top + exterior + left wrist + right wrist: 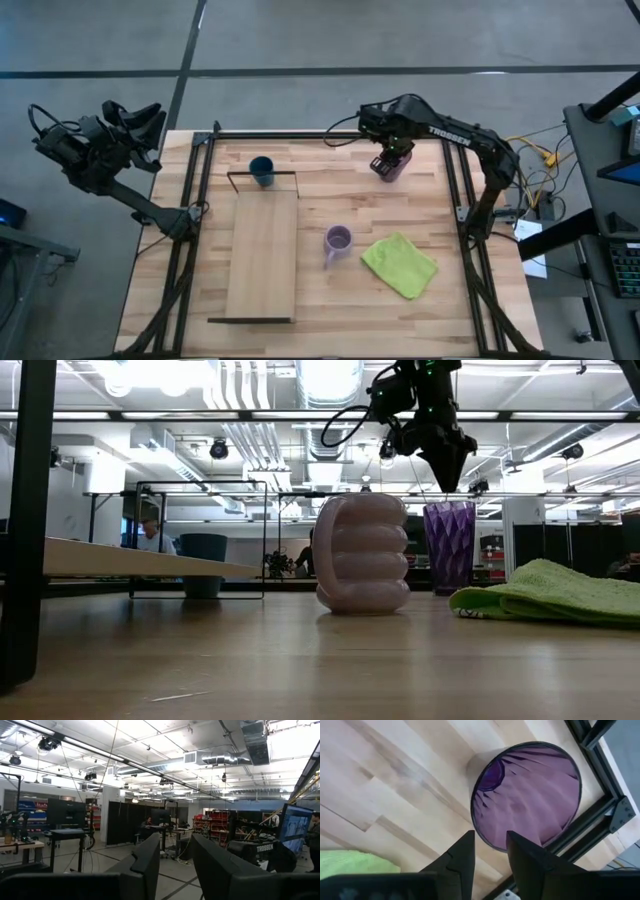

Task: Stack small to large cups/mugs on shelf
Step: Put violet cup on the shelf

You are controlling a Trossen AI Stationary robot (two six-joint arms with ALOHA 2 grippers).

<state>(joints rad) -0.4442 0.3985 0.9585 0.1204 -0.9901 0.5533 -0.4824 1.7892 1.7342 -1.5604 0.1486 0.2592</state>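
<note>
The purple tumbler [390,168] stands upright on the tabletop near the far right; it also shows in the low view [450,547]. My right gripper [490,840] hovers just above it [445,482], pointing down, fingers a little apart over the near part of its rim [492,847], touching nothing. The lilac mug [338,240] stands mid-table. The dark blue cup [262,170] stands on the tabletop just beyond the far end of the wooden shelf [263,255], by its dark bracket. My left gripper [140,115] is open and empty, raised beyond the table's far left corner.
A green cloth [400,263] lies on the table right of the mug, toward the near side. A black metal frame [452,190] runs along the table's edges, close behind the tumbler. Bare wood lies between the shelf and the mug.
</note>
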